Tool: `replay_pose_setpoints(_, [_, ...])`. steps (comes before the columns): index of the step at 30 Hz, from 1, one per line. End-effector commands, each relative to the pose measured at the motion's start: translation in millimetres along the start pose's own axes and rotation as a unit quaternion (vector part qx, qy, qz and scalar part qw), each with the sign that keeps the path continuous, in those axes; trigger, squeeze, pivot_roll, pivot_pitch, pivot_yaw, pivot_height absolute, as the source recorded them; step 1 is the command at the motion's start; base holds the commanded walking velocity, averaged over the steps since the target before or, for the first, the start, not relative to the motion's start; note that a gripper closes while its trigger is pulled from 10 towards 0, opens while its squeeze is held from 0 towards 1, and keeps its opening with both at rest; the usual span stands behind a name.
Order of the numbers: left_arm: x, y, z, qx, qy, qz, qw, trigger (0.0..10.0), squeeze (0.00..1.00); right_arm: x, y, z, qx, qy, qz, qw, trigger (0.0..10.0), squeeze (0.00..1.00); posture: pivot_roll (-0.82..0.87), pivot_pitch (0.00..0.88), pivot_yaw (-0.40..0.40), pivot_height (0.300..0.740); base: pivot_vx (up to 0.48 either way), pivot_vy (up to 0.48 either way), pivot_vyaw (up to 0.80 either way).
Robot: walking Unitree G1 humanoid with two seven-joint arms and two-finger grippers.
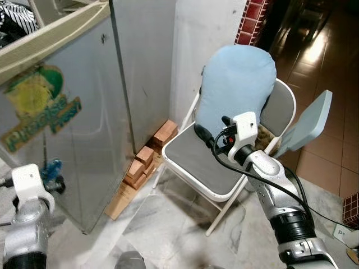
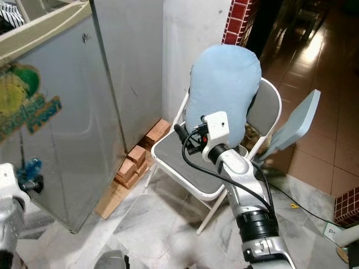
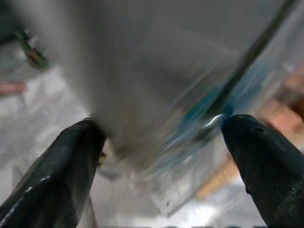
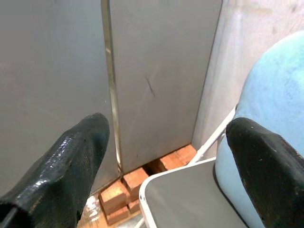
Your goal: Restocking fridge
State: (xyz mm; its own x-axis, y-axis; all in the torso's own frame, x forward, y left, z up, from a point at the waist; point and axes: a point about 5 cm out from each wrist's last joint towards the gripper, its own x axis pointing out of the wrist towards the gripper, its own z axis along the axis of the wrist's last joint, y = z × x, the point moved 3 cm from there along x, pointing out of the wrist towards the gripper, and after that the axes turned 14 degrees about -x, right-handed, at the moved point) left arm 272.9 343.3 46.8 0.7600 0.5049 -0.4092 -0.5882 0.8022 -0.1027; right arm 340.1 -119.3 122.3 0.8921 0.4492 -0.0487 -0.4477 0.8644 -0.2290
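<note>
Beside the fridge (image 1: 84,112) you had bricks (image 1: 147,159), then a folding chair (image 1: 202,168) with a blue cushion (image 1: 235,84), both grippers (image 4: 161,156) (image 3: 161,156) wide open, empty.

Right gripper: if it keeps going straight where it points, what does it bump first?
Probably the grey fridge side. The open right gripper aims at it, passing above the chair seat and bricks; depth is unclear.

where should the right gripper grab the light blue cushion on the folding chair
Best bet is the rounded top of the light blue cushion, coming from the front and above. It leans upright against the chair's backrest, so its back is blocked and its lower end sits on the grey seat. The right gripper, fingers open, is over the seat.
</note>
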Motion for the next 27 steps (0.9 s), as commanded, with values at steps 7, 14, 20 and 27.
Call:
replay_pose_setpoints(7, [-9.6,50.0,80,-0.020,-0.193,0.166,0.967,10.0,0.00,-8.5,-5.6,0,-0.004,-0.002,-0.017,1.000,10.0,0.00,0.06,0.000,-0.034,0.740,0.000,0.000,0.00])
replay_pose_setpoints(14, [-27.0,52.5,48,0.013,-0.194,0.198,0.961,10.0,0.00,-7.7,0.6,-4,-0.012,0.007,-0.003,1.000,10.0,0.00,0.08,0.000,-0.050,0.740,0.000,0.000,0.00])
replay_pose_setpoints(20, [-39.2,-14.6,28,0.039,-0.195,0.087,0.976,10.0,0.00,-8.4,0.5,-5,-0.012,0.005,-0.006,1.000,10.0,0.00,0.07,0.000,-0.050,0.740,0.000,0.000,0.00])
replay_pose_setpoints(27, [-60.9,-79.7,5,0.056,-0.181,-0.062,0.980,10.0,0.00,-21.8,-7.1,-13,0.009,0.013,-0.069,0.997,10.0,0.00,0.05,0.000,-0.031,0.740,0.000,0.069,0.00])
